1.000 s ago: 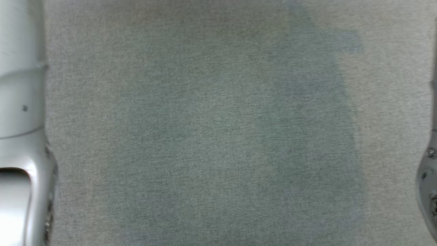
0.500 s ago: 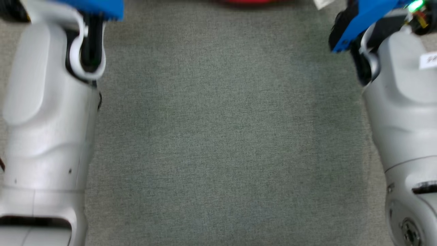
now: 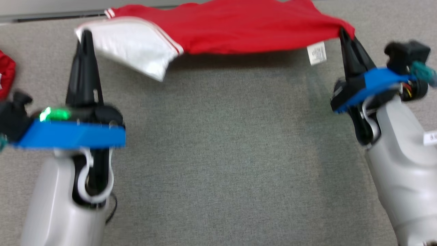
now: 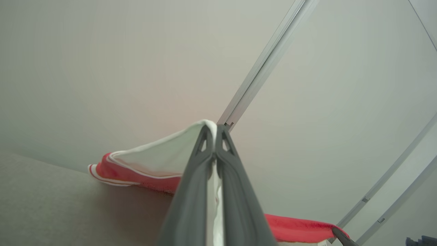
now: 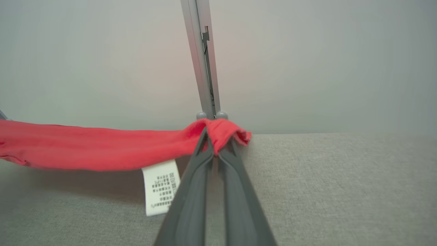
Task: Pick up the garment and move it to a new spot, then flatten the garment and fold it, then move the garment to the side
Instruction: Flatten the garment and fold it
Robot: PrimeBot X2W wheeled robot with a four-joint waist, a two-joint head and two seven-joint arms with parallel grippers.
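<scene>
The garment is red with a white panel and red-striped trim, stretched between my two grippers above the grey fabric surface. My left gripper is shut on the white end. At the far right, my right gripper is shut on the red end. A white care label hangs beside the right gripper's fingers. The cloth sags a little in the middle and casts a shadow below it.
Another red cloth lies at the left edge of the surface. A pale wall with metal rails stands right behind the garment, along the far edge of the surface.
The head camera has tilted up: earlier frames showed bare grey surface and forearms, now both grippers and the held garment are in view. Both grippers stay shut.
</scene>
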